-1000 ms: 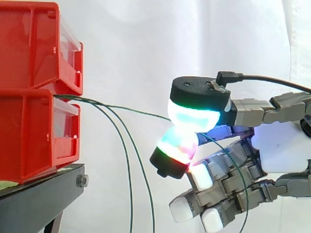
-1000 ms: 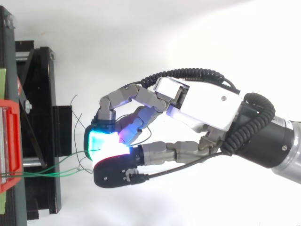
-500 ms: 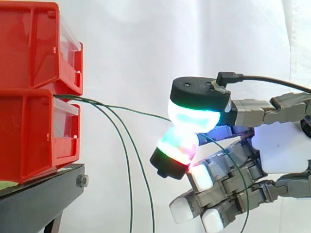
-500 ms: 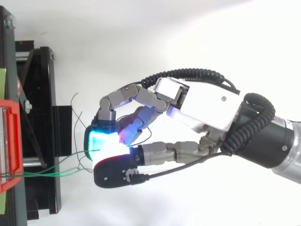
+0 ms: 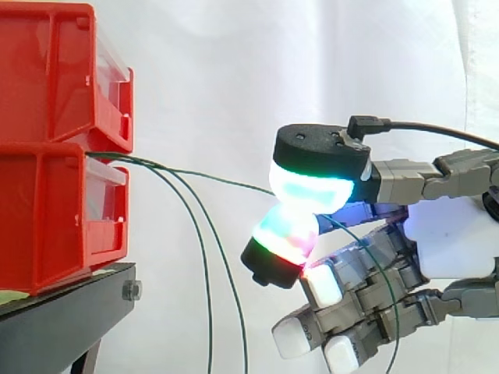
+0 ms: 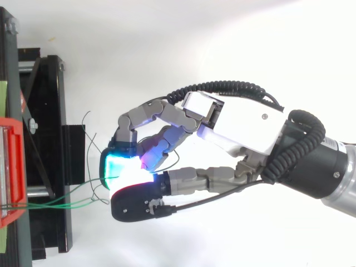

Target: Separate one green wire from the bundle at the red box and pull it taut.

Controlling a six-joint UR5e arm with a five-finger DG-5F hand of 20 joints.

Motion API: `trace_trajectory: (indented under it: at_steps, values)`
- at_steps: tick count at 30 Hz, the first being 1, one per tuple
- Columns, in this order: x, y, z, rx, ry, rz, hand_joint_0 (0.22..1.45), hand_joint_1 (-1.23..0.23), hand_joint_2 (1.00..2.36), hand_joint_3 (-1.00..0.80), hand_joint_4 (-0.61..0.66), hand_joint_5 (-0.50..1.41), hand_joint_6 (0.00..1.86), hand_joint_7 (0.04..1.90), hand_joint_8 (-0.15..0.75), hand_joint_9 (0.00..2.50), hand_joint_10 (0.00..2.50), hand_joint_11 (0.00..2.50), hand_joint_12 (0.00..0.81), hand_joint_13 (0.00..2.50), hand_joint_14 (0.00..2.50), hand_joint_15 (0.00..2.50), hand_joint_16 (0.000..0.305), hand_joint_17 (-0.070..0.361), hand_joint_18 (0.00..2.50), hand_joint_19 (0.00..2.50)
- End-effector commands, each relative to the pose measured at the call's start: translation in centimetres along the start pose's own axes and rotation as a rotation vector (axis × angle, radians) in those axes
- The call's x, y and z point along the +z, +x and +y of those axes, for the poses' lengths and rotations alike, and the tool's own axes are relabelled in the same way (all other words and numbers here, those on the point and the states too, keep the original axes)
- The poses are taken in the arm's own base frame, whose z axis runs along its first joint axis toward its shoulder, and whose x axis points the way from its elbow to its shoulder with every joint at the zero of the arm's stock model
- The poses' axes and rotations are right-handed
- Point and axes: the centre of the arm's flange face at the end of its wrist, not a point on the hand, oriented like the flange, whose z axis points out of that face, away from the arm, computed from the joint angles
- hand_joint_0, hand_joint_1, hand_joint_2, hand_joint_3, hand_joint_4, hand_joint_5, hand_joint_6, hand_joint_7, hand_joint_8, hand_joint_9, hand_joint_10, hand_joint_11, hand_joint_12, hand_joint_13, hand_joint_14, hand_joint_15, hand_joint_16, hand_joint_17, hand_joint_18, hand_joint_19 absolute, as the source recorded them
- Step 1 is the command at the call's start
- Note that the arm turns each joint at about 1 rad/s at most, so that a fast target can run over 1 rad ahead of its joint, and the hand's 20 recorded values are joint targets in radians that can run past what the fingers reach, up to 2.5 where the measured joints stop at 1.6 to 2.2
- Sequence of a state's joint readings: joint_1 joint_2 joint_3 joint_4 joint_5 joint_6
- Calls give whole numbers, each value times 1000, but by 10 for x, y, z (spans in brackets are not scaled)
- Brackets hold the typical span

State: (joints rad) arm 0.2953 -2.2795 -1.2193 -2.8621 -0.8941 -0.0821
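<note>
Thin green wires come out from between the two stacked red boxes (image 5: 58,148) at the left. One green wire (image 5: 207,176) runs nearly straight rightward from the boxes to the hand (image 5: 452,238), where two glowing fingertips (image 5: 308,187) pinch it. Past the pinch this wire loops down over the curled lower fingers. Two other green wires (image 5: 204,257) droop from the boxes to the bottom of the side view. In the top view the hand (image 6: 245,125) reaches in from the right, and the green wires (image 6: 67,203) stretch from the red box (image 6: 11,172) toward the cyan-lit fingertips (image 6: 117,166).
The red boxes rest on a black stand (image 5: 62,323), whose frame (image 6: 47,150) runs along the left of the top view. A white curtain (image 5: 234,70) backs the scene. Loose wire ends (image 6: 89,130) curl over the stand.
</note>
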Motion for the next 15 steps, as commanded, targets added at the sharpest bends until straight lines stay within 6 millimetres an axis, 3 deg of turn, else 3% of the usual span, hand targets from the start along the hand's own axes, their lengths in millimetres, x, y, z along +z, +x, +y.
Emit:
trace_trajectory:
  at_steps: [1,15]
  values:
    - [0,-1,0,-1,1,-1,655,-825,1014,-149,-123,-117,917,1144,238,1128,17,507,308,825,14,372,49,109,722,583]
    - [0,-1,0,-1,1,-1,656,-827,1014,-144,-123,-117,916,1149,240,1133,17,518,309,825,14,376,49,110,721,577]
